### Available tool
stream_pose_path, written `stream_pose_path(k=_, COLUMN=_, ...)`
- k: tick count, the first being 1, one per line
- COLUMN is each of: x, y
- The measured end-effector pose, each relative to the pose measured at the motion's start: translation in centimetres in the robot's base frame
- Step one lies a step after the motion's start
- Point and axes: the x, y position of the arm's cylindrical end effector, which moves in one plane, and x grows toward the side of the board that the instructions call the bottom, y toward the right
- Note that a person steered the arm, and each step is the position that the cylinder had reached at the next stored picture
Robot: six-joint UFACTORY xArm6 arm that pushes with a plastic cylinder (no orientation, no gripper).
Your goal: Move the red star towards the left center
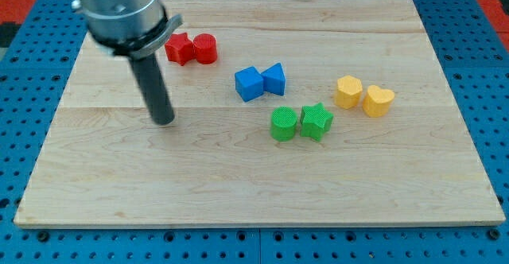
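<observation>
The pale wooden table [262, 192] is bare along its near edge. The dark rod's tip [164, 122] rests left of centre, well apart from every block; the arm has no jaws, so it holds nothing. Further back sit a green cylinder [283, 124] and green star [316, 122]. At the far left, the small red plastic star [180, 48] touches a red cylinder [205, 48]. It looks light, rigid and easily slid; pushing its far right side seems best.

My tip [164, 121] stands on bare board [238, 184], below and left of the red star [179, 48]. The red round block [205, 48] touches the star's right side; its left side lies open. The blue, green and yellow pairs sit well apart, rightward.
</observation>
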Motion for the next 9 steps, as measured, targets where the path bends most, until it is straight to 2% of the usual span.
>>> stream_pose_path(k=2, x=-13.5, y=9.9)
stream_pose_path(k=3, x=-17.8, y=6.5)
stream_pose_path(k=4, x=-18.0, y=-0.9)
stream_pose_path(k=6, x=-11.4, y=0.6)
stream_pose_path(k=7, x=-12.3, y=5.8)
stream_pose_path(k=8, x=-11.2, y=6.3)
stream_pose_path(k=9, x=-9.1, y=-0.6)
